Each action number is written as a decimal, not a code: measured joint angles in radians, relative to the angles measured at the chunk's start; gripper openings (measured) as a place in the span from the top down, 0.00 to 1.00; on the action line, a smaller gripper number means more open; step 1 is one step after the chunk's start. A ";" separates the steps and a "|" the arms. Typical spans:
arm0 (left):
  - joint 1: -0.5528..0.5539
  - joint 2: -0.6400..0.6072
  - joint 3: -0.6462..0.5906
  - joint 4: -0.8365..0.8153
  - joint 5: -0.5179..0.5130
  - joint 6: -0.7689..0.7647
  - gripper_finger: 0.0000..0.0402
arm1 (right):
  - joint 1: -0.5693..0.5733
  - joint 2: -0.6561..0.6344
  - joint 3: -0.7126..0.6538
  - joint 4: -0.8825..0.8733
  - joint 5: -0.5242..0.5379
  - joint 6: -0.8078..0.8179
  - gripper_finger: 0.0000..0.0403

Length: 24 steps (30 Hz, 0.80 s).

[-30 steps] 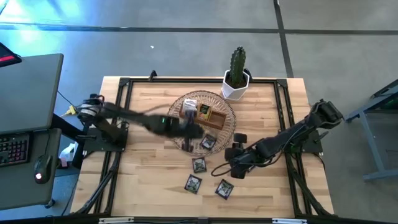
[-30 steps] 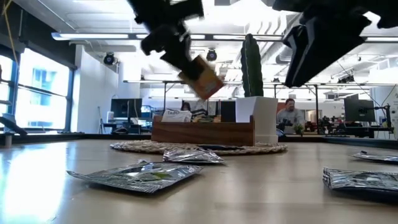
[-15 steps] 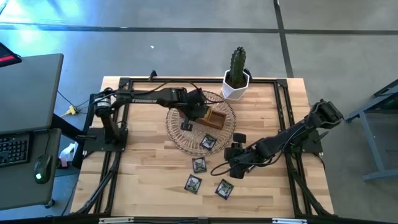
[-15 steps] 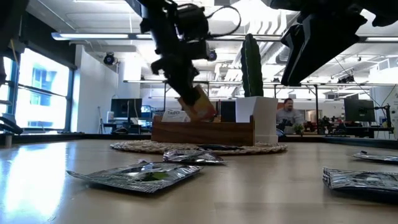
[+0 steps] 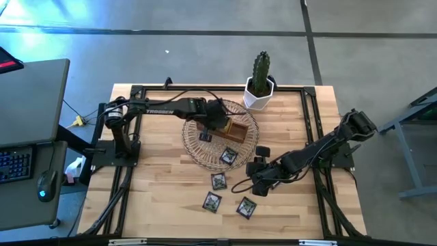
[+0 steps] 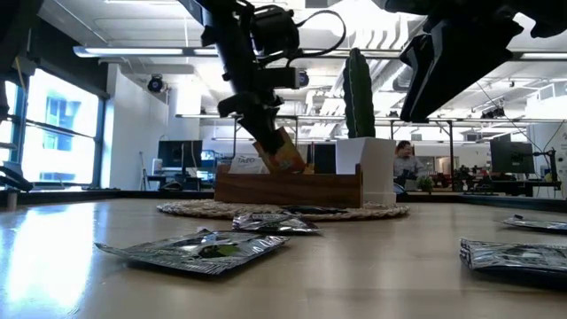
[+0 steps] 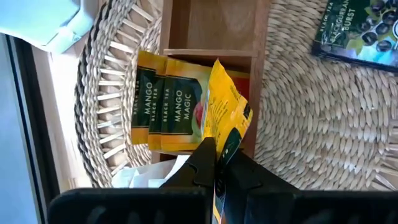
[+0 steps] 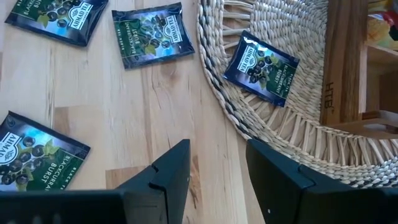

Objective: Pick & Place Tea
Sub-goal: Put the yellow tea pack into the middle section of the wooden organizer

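Note:
My left gripper point(image 5: 213, 121) hangs over the wooden compartment box point(image 5: 234, 130), which stands on the round wicker basket point(image 5: 198, 150). It is shut on an orange tea packet point(image 7: 228, 115). Two yellow tea packets point(image 7: 163, 109) stand upright in the box compartment below it. One dark tea packet point(image 5: 228, 156) lies flat on the basket's near side. Four more lie on the table: one point(image 5: 218, 181) just off the basket, two point(image 5: 212, 201) point(image 5: 246, 206) nearer the front edge, one under my right arm. My right gripper point(image 8: 214, 174) hovers open above the table beside the basket's near right rim. My left gripper pinches the orange packet's upper end point(image 7: 225, 148) between its two fingers, coming from above at a slant. The packet hangs tilted below the fingers point(image 6: 266, 133). Its lower end point(image 6: 292, 164) is at the box's top rim, next to the yellow packets; whether it touches them I cannot tell.
A cactus in a white pot point(image 5: 259, 87) stands at the far edge, just behind the basket. Black frame rails point(image 5: 126, 171) run along the table's left and right sides. Bare wood lies left of the basket point(image 5: 160, 171).
My left gripper has swung from the basket's near side toward the far edge, over the wooden box, and sunk a little. It stays shut. The orange packet has come down with it, from well above the box to its top rim, and has tipped steeper.

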 joint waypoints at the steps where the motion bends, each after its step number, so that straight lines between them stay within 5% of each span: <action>1: 0.000 0.000 0.000 -0.004 0.000 0.000 0.99 | 0.000 0.000 0.000 0.000 0.002 0.000 0.62; 17: -0.002 0.000 0.000 -0.015 -0.016 0.000 0.98 | 0.000 0.000 0.000 0.002 0.034 0.000 0.62; 24: -0.002 0.000 0.000 -0.006 -0.017 0.000 0.82 | 0.000 0.000 0.000 0.001 0.035 0.000 0.62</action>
